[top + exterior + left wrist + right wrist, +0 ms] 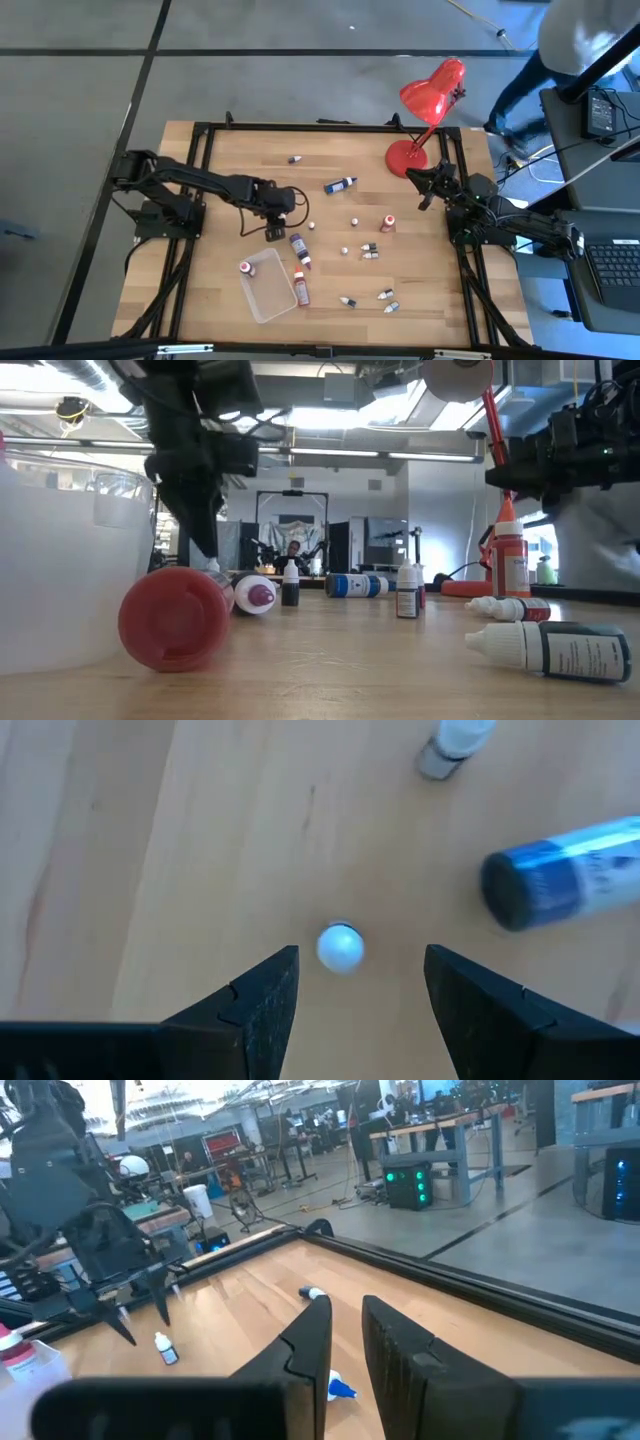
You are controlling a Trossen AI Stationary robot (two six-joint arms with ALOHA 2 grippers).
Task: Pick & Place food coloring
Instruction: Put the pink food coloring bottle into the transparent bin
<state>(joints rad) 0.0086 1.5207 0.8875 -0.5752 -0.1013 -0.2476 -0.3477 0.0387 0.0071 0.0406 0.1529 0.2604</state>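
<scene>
Fingers of the left gripper point(360, 982) are hanging about half open, gripping nothing, straddling a small upright white-capped food coloring bottle point(340, 947) standing on the wooden counter point(150, 840), axis vertical, centred between them; right gripper point(432, 184) waiting near the red lamp point(430, 95), its fingers nearly closed and empty.

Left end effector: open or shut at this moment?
Open. In the left wrist view the left end effector shows its two fingers spread apart, with a small white-capped bottle between them, untouched.
</scene>
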